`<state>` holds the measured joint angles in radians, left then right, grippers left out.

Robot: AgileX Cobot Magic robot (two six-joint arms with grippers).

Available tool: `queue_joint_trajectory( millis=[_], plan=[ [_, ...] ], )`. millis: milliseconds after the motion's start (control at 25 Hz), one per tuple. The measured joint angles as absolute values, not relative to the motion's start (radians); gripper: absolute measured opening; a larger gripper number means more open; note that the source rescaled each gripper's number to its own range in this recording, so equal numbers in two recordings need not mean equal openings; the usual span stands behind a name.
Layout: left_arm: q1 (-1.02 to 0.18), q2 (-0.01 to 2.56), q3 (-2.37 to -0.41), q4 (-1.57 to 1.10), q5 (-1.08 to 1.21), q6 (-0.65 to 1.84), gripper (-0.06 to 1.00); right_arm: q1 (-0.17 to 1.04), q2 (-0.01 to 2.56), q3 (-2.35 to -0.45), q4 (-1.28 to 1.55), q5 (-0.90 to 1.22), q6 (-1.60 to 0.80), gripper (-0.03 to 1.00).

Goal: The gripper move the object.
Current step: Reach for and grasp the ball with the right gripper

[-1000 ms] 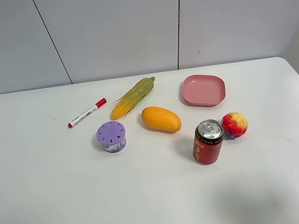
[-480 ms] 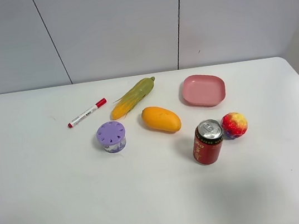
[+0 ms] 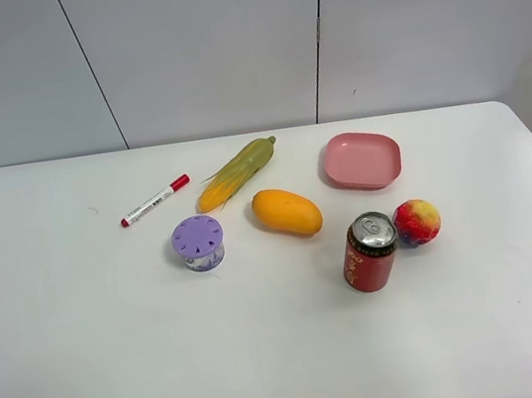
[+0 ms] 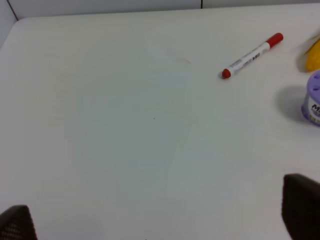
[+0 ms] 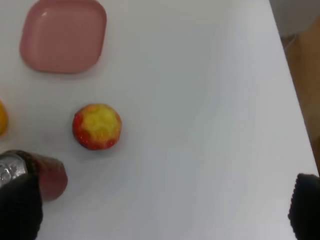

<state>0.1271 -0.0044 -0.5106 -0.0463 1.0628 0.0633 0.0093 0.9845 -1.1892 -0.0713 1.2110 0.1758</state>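
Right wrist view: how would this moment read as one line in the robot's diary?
stage: before grasp | right gripper: open, empty | round fruit: untouched, beside red can | left gripper: open, empty

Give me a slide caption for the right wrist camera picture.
Open right gripper above a white table, a red-and-yellow round fruit lying apart from a pink dish and a red can.

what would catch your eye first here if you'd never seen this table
The red soda can stands near the white table's right side, with the mottled red-and-yellow ball just right of it. Behind them lies a pink dish, and an orange mango sits mid-table.
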Motion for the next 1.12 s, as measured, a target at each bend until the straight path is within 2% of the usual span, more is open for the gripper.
queue_joint_trajectory(
  millis=[280, 640, 960, 1120],
  plan=[
    [0.127, -0.004, -0.511, -0.046, 1.063, 0.063, 1.00, 0.009, 1.258, -1.322, 0.013, 1.215, 0.177, 1.00],
    [0.127, -0.004, -0.511, -0.046, 1.063, 0.063, 1.00, 0.009, 1.453, -1.326, 0.059, 1.217, 0.307, 1.00],
    [0.127, -0.004, -0.511, -0.046, 1.063, 0.063, 1.00, 0.010, 1.596, -1.326, 0.087, 1.215, 0.331, 1.00],
    [0.127, -0.004, -0.511, -0.046, 1.063, 0.063, 1.00, 0.056, 1.671, -1.326, 0.085, 1.214, 0.338, 1.00]
  ],
)
